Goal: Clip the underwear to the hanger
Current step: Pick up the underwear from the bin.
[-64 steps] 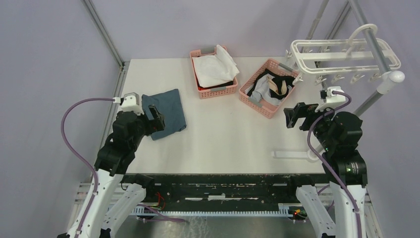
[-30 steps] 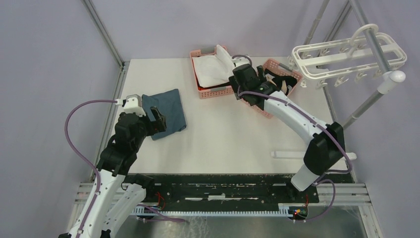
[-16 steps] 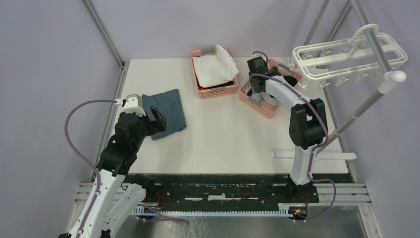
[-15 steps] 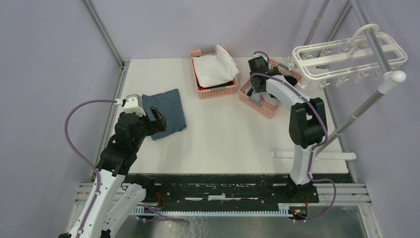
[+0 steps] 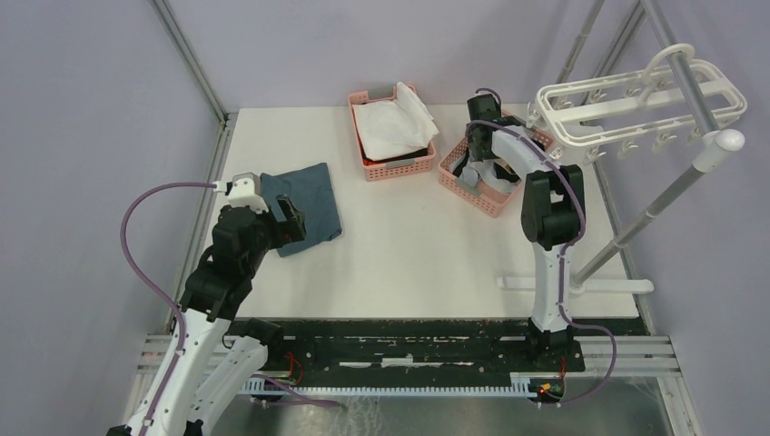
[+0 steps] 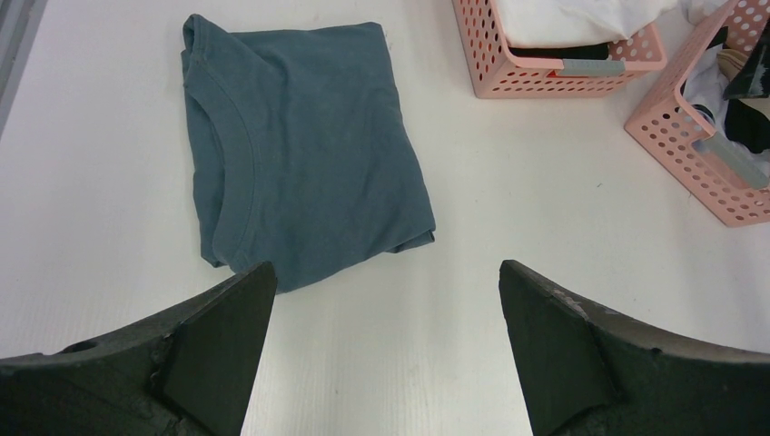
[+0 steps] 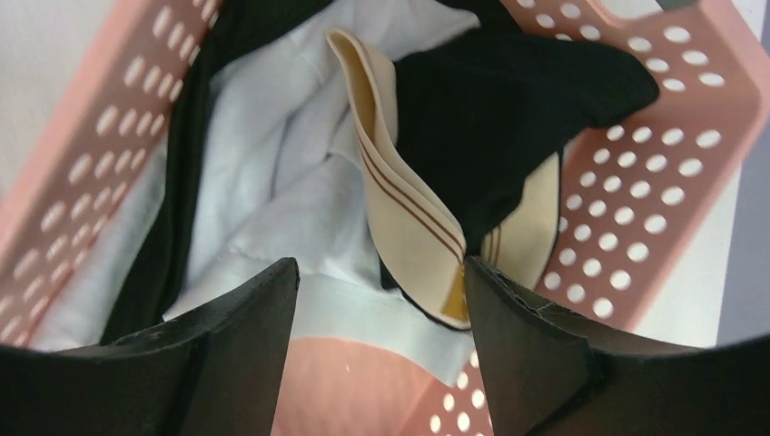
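Underwear [image 7: 508, 109] lay crumpled in pink basket [image 7: 636, 182] at far right of table [image 5: 409, 245], tan waistband [image 7: 409, 218] looped up. Right gripper [image 7: 377, 272] hovered above, spread wide. Closing there might snag white cloth [image 7: 263, 182] underneath too.

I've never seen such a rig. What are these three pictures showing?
Two robot arms are bolted at the near edge of a white table. The wide picture looks down from above; the other two come from a camera on each wrist, so the dark wedges are gripper fingers. The left gripper hangs open by a folded blue-grey shirt. The right gripper is open in a pink basket, over black underwear with a tan waistband. Neither holds anything. The white hanger is at the right.
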You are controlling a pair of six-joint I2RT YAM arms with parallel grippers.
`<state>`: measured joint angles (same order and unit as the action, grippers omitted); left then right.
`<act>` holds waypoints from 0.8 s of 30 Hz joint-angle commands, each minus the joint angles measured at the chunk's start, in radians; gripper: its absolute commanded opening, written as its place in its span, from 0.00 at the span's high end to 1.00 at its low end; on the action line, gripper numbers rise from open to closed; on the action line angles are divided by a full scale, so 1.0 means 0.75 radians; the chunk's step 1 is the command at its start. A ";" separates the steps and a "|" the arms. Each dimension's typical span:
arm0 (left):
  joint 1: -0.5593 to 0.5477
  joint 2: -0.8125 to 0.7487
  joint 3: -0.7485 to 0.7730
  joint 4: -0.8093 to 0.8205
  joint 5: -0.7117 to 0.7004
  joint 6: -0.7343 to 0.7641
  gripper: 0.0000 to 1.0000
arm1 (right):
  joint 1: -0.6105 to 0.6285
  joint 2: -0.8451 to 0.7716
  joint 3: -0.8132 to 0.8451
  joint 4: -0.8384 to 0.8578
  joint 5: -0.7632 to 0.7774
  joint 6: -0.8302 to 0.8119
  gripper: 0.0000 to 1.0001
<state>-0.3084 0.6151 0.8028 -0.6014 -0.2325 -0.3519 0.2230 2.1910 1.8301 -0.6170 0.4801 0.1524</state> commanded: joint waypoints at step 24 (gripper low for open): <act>0.012 0.013 0.003 0.064 0.009 -0.034 0.01 | -0.062 0.059 0.148 -0.006 0.137 -0.021 0.78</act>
<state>-0.3084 0.6235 0.8024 -0.5961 -0.2325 -0.3519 0.1749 2.2997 1.9335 -0.6575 0.5652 0.1406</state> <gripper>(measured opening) 0.990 0.300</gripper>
